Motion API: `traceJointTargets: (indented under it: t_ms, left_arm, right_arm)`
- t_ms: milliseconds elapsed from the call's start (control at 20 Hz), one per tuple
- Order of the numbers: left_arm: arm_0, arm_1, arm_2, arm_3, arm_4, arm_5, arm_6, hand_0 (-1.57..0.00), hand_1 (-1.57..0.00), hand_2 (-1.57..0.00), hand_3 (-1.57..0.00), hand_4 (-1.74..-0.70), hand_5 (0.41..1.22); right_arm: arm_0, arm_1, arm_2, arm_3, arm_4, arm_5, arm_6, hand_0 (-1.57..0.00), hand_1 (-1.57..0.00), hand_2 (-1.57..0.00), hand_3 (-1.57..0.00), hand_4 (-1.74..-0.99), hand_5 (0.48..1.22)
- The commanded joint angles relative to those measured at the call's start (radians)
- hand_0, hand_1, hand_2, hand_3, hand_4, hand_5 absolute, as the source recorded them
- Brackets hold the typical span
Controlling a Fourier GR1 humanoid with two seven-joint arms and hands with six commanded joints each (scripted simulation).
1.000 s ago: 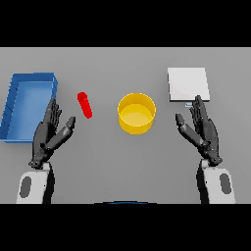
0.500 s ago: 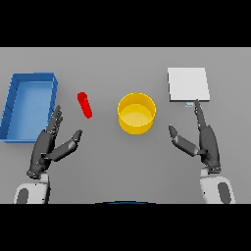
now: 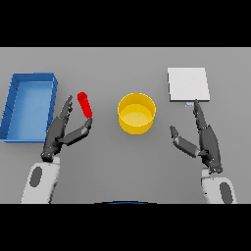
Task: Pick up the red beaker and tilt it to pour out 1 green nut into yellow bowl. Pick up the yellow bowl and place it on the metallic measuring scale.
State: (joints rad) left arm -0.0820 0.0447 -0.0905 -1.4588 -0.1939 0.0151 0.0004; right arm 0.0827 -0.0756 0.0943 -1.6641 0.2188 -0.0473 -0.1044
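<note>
Apparently beaker (image 3: 85, 104) upright, contents unclear.

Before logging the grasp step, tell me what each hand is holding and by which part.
Nothing is held. The left hand is open beside the red beaker, not closed on it. The right hand is open near the scale.

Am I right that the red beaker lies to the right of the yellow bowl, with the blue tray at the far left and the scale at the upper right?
Not quite: the head view shows the red beaker to the left of the yellow bowl, between it and the blue tray. The tray is indeed at the far left and the scale at the upper right.
</note>
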Motion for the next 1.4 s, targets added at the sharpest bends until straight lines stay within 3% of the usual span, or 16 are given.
traceJointTargets:
  t_ms: [0,400,750,850,1000,1150,1200,1250,1300,1350]
  left_arm:
    - [-0.026,-0.005,0.005,0.037,-0.001,0.004,-0.010,0.00,0.00,0.00,0.00,-1.24,0.641]
    - [-0.200,-0.008,0.058,0.252,0.006,0.016,-0.056,0.00,0.00,0.00,0.00,-1.29,0.685]
    - [-0.288,0.000,0.079,0.357,-0.001,0.021,-0.074,0.00,0.00,0.00,0.00,-1.29,0.683]
    - [-0.324,-0.005,0.084,0.392,-0.001,0.022,-0.064,0.00,0.00,0.00,0.00,-1.29,0.683]
    - [-0.340,-0.011,0.099,0.433,0.014,0.015,-0.113,0.00,0.00,0.00,0.00,-1.32,0.692]
    - [-0.366,-0.022,0.117,0.464,0.029,0.022,-0.121,0.00,0.00,0.00,0.00,-1.35,0.704]
    - [-0.382,-0.030,0.131,0.488,0.038,0.031,-0.134,0.00,-0.03,-0.07,-0.03,-1.38,0.724]
    - [-0.384,-0.040,0.138,0.487,0.048,0.036,-0.147,-0.12,-0.15,-0.18,-0.12,-1.41,0.750]
    - [-0.399,-0.051,0.149,0.518,0.053,0.047,-0.143,-0.29,-0.33,-0.36,-0.29,-1.45,0.783]
    - [-0.398,-0.054,0.156,0.520,0.052,0.065,-0.134,-0.44,-0.48,-0.52,-0.55,-1.45,0.871]
  right_arm:
    - [0.009,-0.005,-0.003,-0.013,-0.010,0.008,-0.011,0.00,0.00,0.00,0.00,-1.273,0.632]
    - [-0.003,-0.005,-0.005,-0.001,-0.006,0.005,0.012,0.00,0.00,0.00,0.00,-1.269,0.638]
    - [0.003,-0.005,-0.006,-0.013,-0.010,0.007,0.002,0.00,0.00,0.00,0.00,-1.269,0.642]
    - [-0.010,0.003,-0.005,-0.013,-0.003,-0.006,0.027,0.00,0.00,0.00,0.00,-1.265,0.638]
    - [0.016,-0.008,-0.008,-0.024,-0.007,0.001,0.002,0.00,0.00,0.00,0.00,-1.264,0.640]
    - [0.002,-0.012,-0.011,-0.018,-0.003,-0.001,0.019,0.00,0.00,0.00,0.00,-1.261,0.641]
    - [0.008,-0.015,-0.012,-0.021,-0.006,0.002,0.008,0.00,0.00,0.00,0.00,-1.259,0.642]
    - [0.006,-0.010,-0.011,-0.015,-0.003,-0.003,0.012,0.00,0.00,0.00,0.00,-1.260,0.642]
    - [0.001,-0.011,-0.011,-0.010,0.000,-0.004,0.015,0.00,0.00,0.00,0.00,-1.258,0.644]
    - [0.009,-0.015,-0.013,-0.023,-0.001,-0.004,0.007,0.00,0.00,0.00,0.00,-1.257,0.645]
